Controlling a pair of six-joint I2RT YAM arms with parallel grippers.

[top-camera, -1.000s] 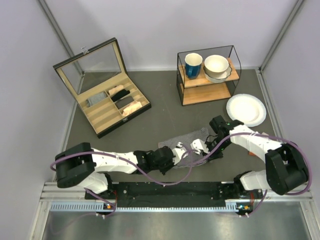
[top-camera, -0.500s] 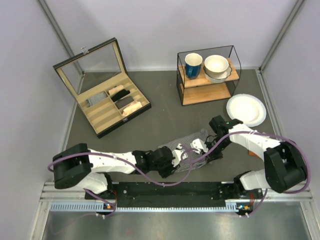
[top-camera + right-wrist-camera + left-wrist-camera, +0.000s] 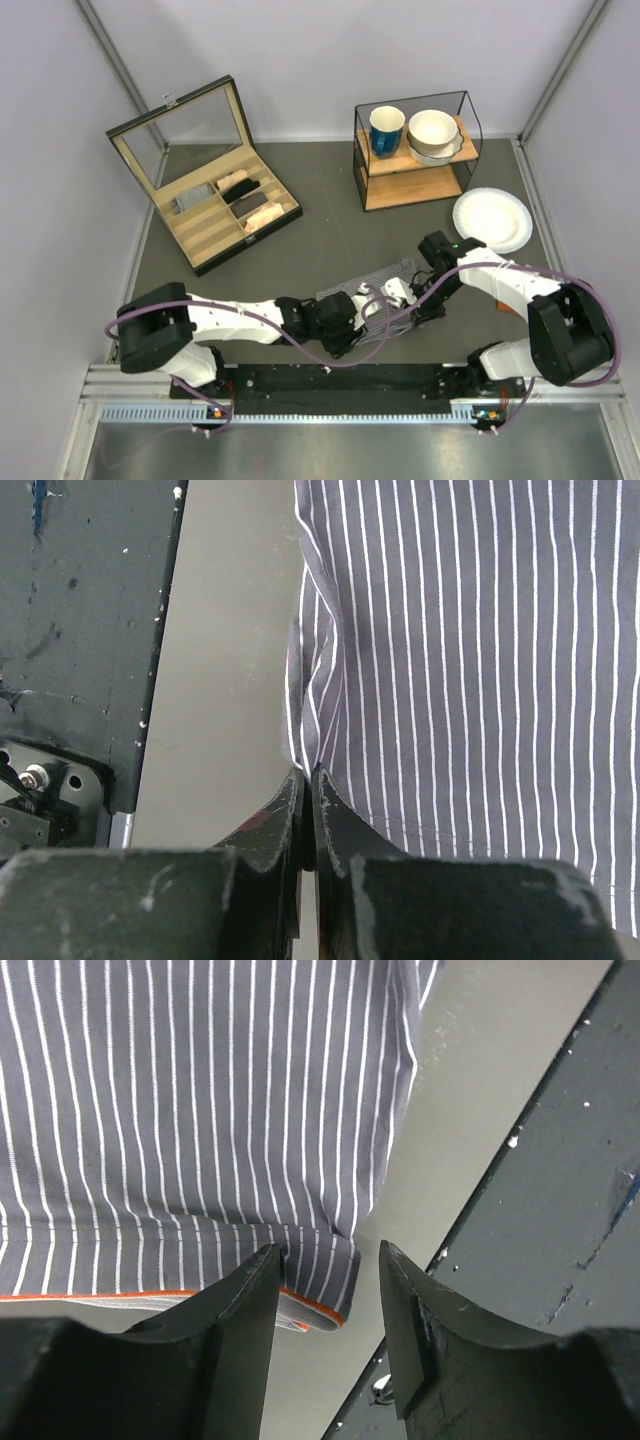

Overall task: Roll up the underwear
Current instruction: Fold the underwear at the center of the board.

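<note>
Pinching underwear (image 3: 470,630) edge with right pincer (image 3: 307,773); holding left pincer (image 3: 330,1256) spread at hem; standing apart, upper frame: box (image 3: 213,218), rack (image 3: 414,150), plate (image 3: 491,220).

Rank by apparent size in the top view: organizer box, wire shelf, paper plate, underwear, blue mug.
1. organizer box, lid open
2. wire shelf
3. paper plate and underwear: these look alike, and the underwear is partly hidden, so they are not ranked against each other
4. blue mug

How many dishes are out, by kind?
mug: 1
bowls: 2, stacked
plate: 1
Total: 4
</note>
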